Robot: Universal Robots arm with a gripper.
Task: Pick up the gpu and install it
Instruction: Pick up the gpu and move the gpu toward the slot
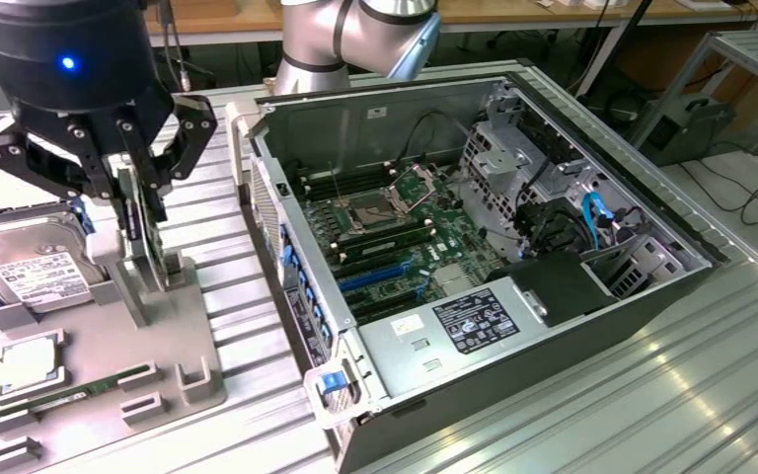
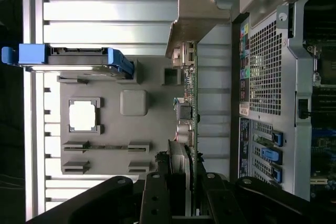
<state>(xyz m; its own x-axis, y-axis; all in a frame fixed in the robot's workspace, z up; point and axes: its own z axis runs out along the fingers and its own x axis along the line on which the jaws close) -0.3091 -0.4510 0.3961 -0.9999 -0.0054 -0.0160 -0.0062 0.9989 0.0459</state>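
Note:
The gpu (image 1: 143, 242) is a thin green card standing on edge at the exterior view's left, with its lower edge at the upright slot of the grey holder tray (image 1: 103, 336). My gripper (image 1: 139, 209) comes down from above and is shut on the card's upper part. In the wrist view the gpu (image 2: 188, 108) shows edge-on, with its metal end bracket (image 2: 194, 19) at the far end. There my gripper (image 2: 184, 184) has a black finger on each side of the card. The open computer case (image 1: 399, 341) lies to the exterior view's right, with blue expansion slots (image 1: 379, 278) on its board.
On the tray lie a silver hard drive (image 1: 31, 262) with blue rails (image 2: 73, 59), a square chip (image 1: 24, 360) and a green memory stick (image 1: 76, 395). The case's rear panel (image 2: 265, 77) stands close beside the card. Ribbed aluminium table (image 1: 643, 395) surrounds everything.

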